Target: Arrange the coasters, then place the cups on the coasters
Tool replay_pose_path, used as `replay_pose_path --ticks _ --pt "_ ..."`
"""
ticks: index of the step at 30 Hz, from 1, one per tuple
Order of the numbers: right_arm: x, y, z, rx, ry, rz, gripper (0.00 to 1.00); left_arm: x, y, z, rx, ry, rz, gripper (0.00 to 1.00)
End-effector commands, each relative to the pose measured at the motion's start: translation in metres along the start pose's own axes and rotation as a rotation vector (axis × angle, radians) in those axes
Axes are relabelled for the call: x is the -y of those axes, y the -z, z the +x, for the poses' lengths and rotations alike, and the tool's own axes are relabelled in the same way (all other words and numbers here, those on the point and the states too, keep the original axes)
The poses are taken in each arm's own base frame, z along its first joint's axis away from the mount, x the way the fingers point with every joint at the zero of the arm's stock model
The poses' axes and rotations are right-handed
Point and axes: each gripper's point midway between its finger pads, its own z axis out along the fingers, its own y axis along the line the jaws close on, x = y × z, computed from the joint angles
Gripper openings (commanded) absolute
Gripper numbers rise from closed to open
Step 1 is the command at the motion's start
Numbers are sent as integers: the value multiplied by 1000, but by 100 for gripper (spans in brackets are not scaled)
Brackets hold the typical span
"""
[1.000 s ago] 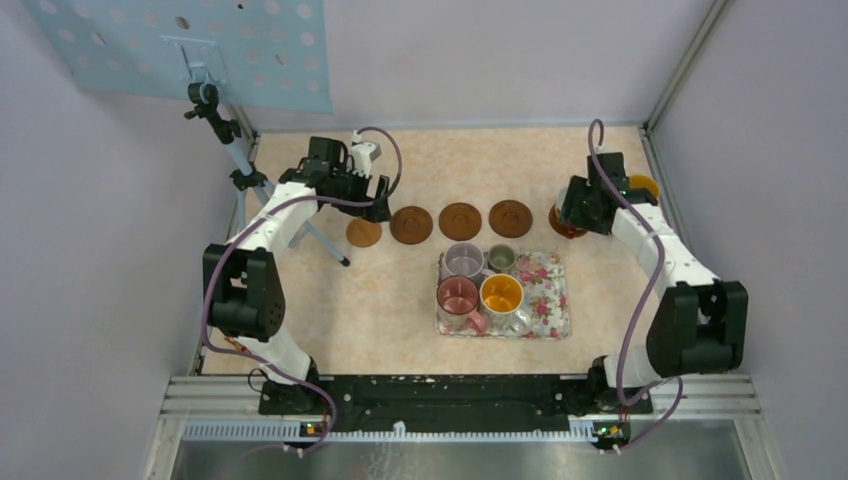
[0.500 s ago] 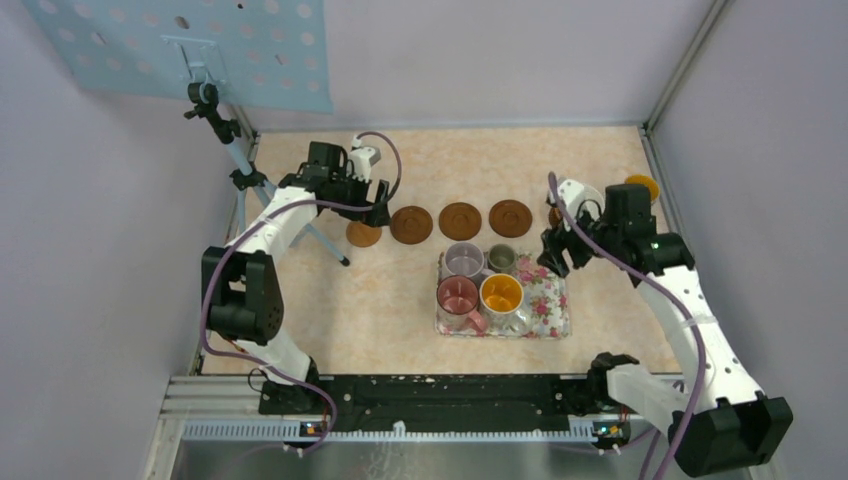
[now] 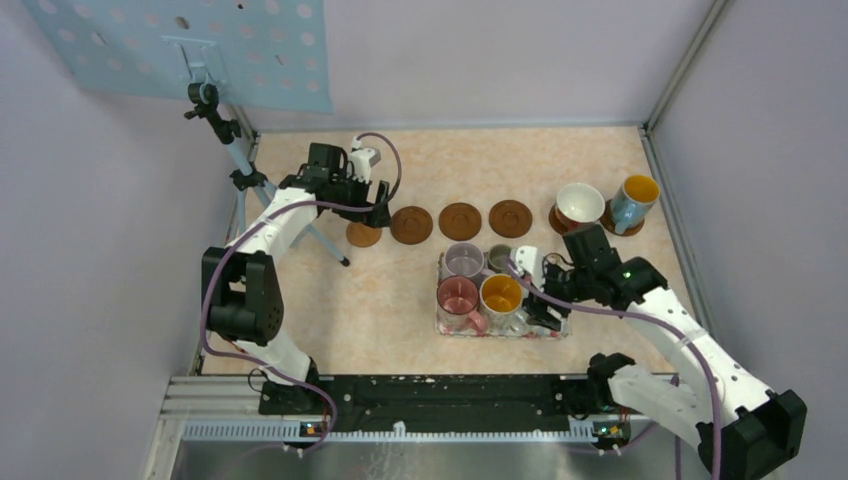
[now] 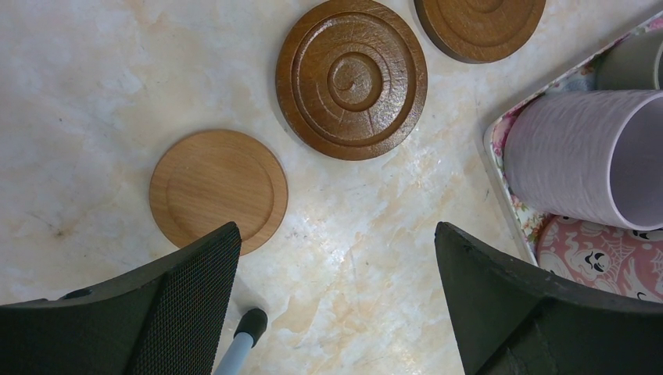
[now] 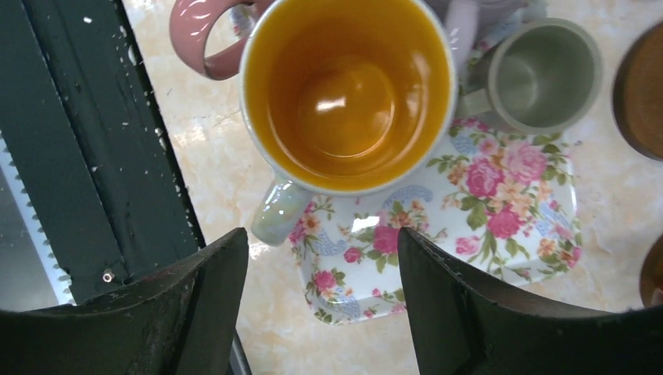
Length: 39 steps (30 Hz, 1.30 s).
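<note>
Rose-pink floral tray point(image 5: 500, 187): holds 4 cups, i.e. lavender cup point(image 3: 463, 260), pink cup point(image 3: 457, 296), orange-lined white cup point(image 5: 348, 94), small grey-green cup point(image 5: 543, 74). R gripper point(image 5: 320, 266) has left the far-right coasters point(image 3: 556, 224), where wide white cup point(image 3: 580, 203) and blue cup point(image 3: 633, 198) now sit (2 of 6 done). It hangs over the tray, fingers apart, empty; prob. next pick. L gripper point(image 4: 336, 242): fingers wide, empty, above left end of 4 bare coasters point(image 3: 460, 220).

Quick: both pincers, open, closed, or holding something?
Left pincer: open, empty, over the pale coaster.
Right pincer: open, empty, above the orange-lined mug.
</note>
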Motion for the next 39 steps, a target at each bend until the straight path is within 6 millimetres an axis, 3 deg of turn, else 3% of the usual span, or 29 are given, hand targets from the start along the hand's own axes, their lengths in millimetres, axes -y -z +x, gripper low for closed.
replay_pose_path --ticks 1,8,10,12,19,24,34,39 --pt "-5 -15 4 -25 67 -30 68 6 10 -15 63 -15 10 99" --pt "4 -33 7 -51 -24 -6 62 5 9 -13 58 -13 8 99" --pt "11 -34 13 -84 -41 29 50 5 10 -13 58 -20 6 99" --pt "18 -32 16 -105 -34 66 44 5 10 -13 57 -22 4 99" --pt "20 -25 23 -122 10 104 45 4 8 -13 57 -26 6 99" --pt "25 -38 11 -62 -21 98 46 3 6 -12 53 -25 9 99" --pt "23 -55 20 -74 19 45 45 1 6 -11 47 -38 4 99" --pt "19 -50 24 -82 54 42 35 1 6 -12 49 -39 4 99"
